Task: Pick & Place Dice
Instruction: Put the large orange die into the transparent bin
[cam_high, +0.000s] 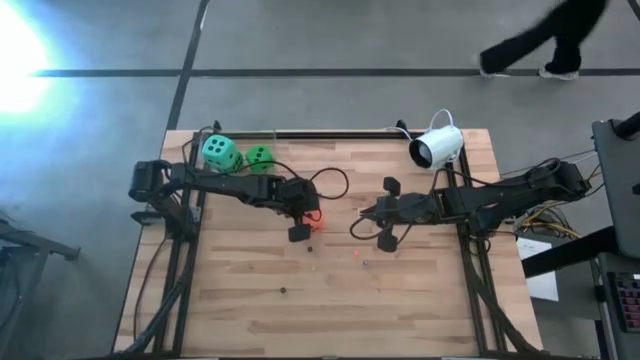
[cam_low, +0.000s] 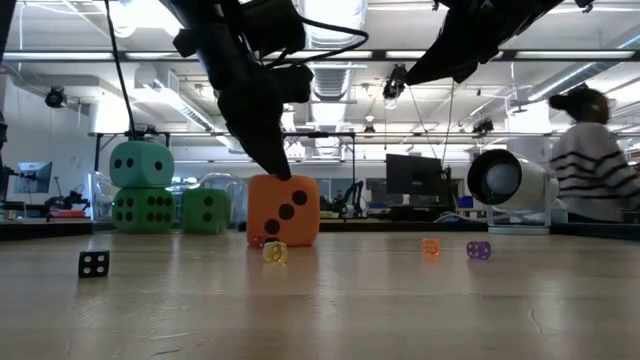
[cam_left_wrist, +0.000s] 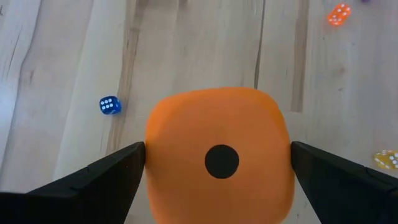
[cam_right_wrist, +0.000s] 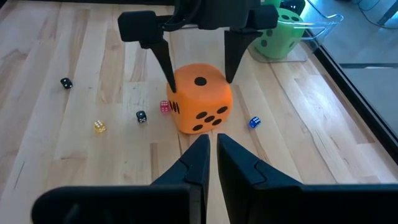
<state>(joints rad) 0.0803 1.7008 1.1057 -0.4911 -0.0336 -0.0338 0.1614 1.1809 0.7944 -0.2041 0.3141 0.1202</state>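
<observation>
The left gripper (cam_high: 306, 216) reaches toward the frame's centre, fingers spread wide and pointing down. The right gripper (cam_right_wrist: 209, 149), right of centre, has fingers nearly together.

The orange-red die (cam_high: 314, 215) sits mid-table between the left gripper's (cam_right_wrist: 198, 59) fingers – the teal die (cam_low: 141, 164) stacked on a green die (cam_low: 143, 209), another green die (cam_low: 205, 211) beside.

Left tool (cam_low: 272, 165) straddles the orange die (cam_low: 284, 209); teal die (cam_low: 141, 164) tops a green die (cam_low: 143, 209).
</observation>
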